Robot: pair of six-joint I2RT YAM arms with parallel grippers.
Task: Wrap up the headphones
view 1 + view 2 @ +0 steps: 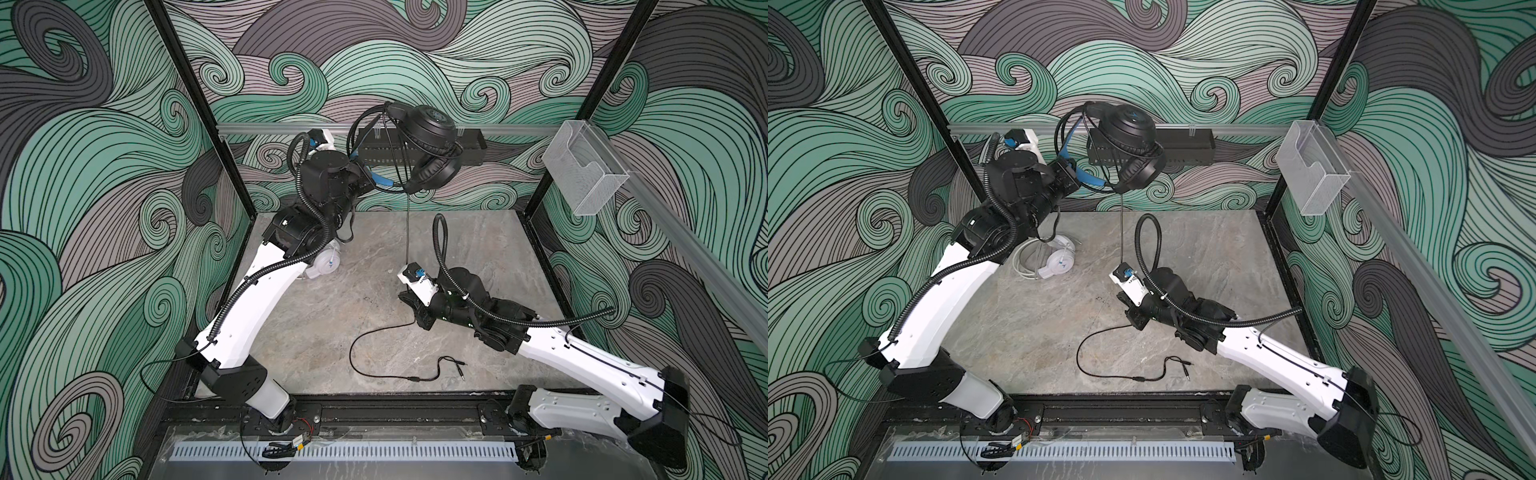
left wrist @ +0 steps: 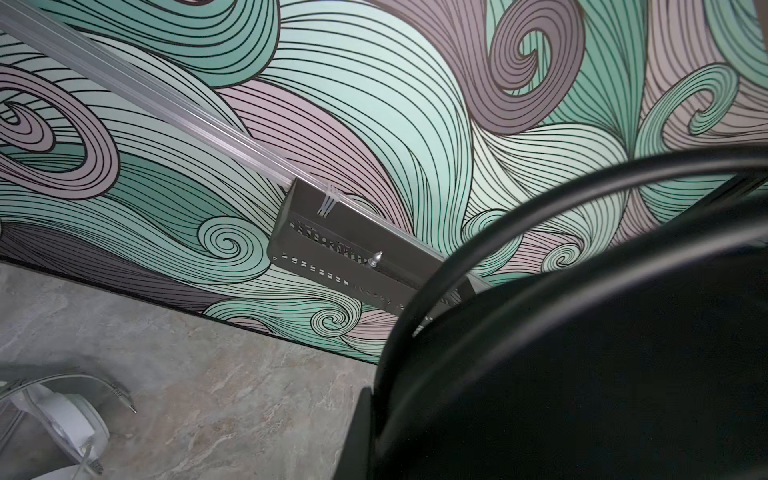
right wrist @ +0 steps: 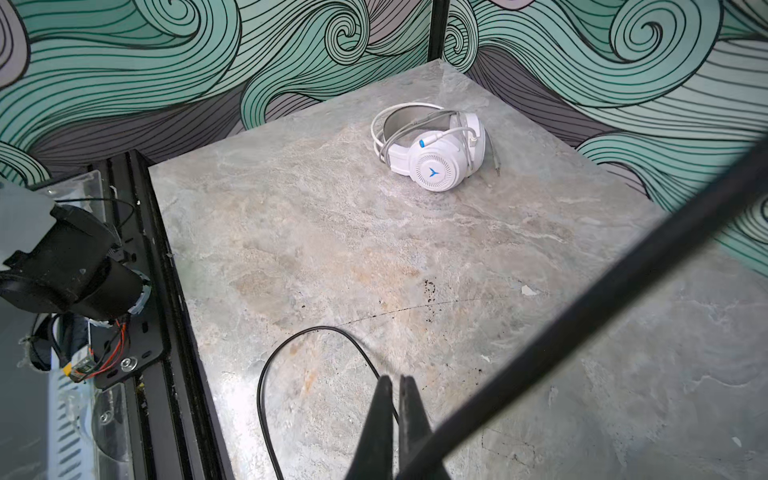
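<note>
The black headphones (image 1: 430,129) (image 1: 1133,124) hang in the air near the back wall. My left gripper (image 1: 376,180) (image 1: 1088,178) is shut on their blue-lined headband. Their black bulk fills the left wrist view beside one finger (image 2: 358,436). The black cable (image 1: 408,232) drops straight to my right gripper (image 1: 411,313) (image 1: 1128,318) (image 3: 395,378), which is well above the table and shut on it. The rest of the cable (image 3: 266,365) loops across the table to its plugs (image 1: 457,368). The white headphones (image 1: 1054,257) (image 3: 436,153) lie at the back left, partly under the left arm.
A black perforated box (image 1: 469,145) (image 2: 332,249) is fixed to the back rail behind the raised headset. A light grey mesh bin (image 1: 586,174) hangs on the right rail. A slotted grey strip (image 1: 345,451) runs along the front beyond the table edge.
</note>
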